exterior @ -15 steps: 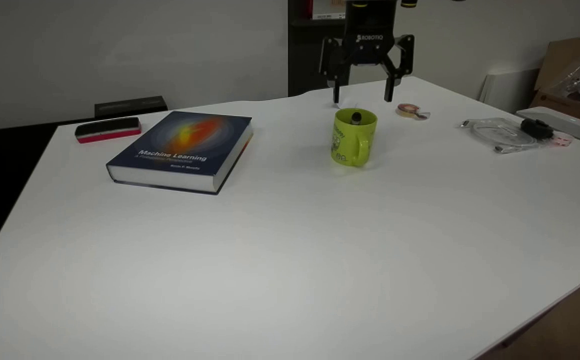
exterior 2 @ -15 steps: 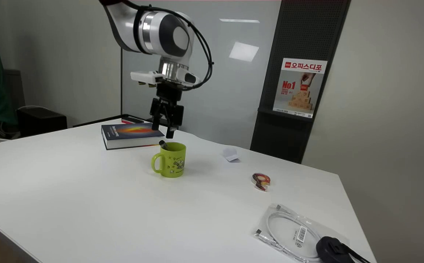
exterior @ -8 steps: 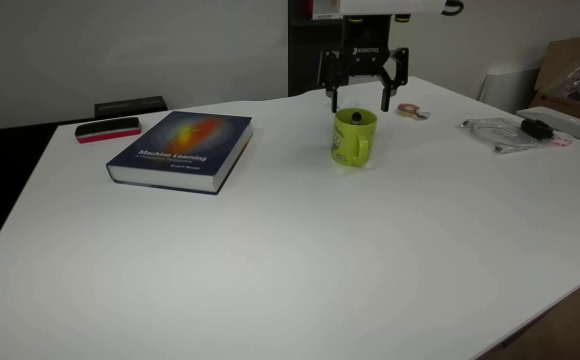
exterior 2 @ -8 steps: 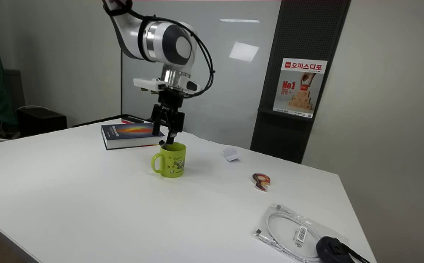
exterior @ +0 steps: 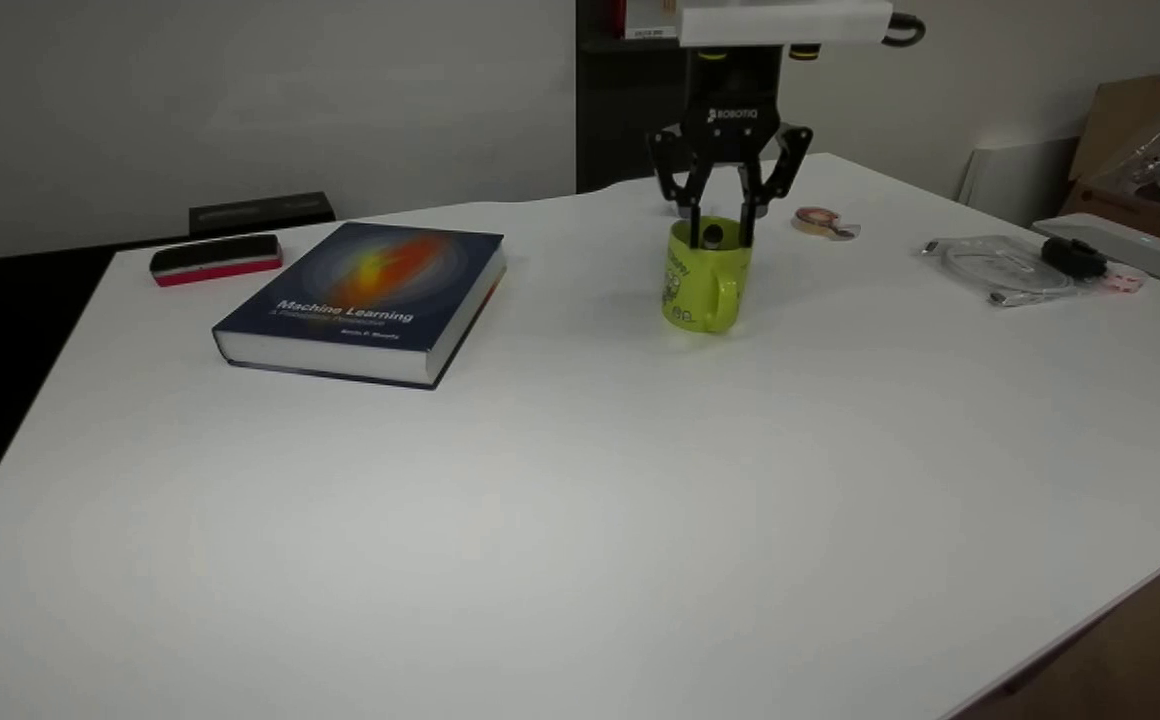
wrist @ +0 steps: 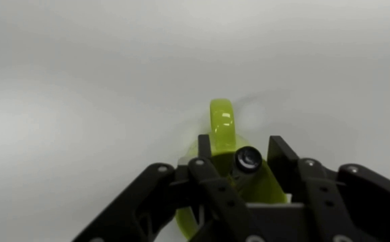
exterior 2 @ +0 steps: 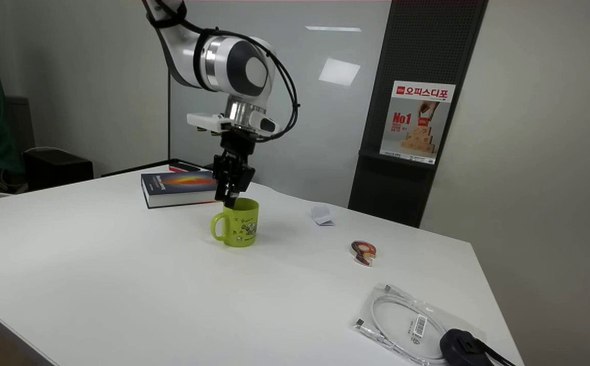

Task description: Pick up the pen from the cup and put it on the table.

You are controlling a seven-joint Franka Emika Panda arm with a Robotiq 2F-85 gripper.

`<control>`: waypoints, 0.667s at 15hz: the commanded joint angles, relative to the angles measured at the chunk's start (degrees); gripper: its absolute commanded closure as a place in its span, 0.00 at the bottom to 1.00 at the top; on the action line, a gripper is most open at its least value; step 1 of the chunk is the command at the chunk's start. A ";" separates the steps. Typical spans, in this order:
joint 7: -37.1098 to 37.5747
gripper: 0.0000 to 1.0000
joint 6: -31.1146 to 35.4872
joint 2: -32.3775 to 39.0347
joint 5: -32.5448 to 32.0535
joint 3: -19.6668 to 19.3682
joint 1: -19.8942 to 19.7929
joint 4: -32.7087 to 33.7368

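The lime-green cup (exterior: 692,290) stands upright on the white table (exterior: 540,520), its handle (wrist: 223,122) at the top of the cup in the wrist view. Out of its mouth leans the dark pen (wrist: 248,158), only its upper end showing. My gripper (exterior: 721,243) points straight down over the cup with its fingertips around rim height. The pen's end sits between the fingers (wrist: 204,144), nearer the right one in the wrist view, with a gap on both sides. The jaws are partly closed but hold nothing. In an exterior view the gripper (exterior 2: 225,202) hides the pen.
A thick blue book (exterior: 360,300) and a red-and-black flat object (exterior: 217,260) lie on the table. A tape roll (exterior 2: 363,252), a folded paper (exterior 2: 321,215), a bagged white cable (exterior 2: 407,320) and a black device (exterior 2: 465,348) lie across the table from the book.
My gripper has come down to the cup's mouth, and its fingers have drawn closer together on either side of the pen. Cup and pen have stayed in place.
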 commanded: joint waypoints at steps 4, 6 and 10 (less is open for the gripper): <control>-1.12 0.99 -1.58 -0.90 1.04 -0.42 -0.03 1.01; -1.13 0.94 -2.22 -2.35 1.15 -0.36 0.03 0.22; 0.08 0.94 -6.25 -7.13 0.48 -0.76 0.60 -0.88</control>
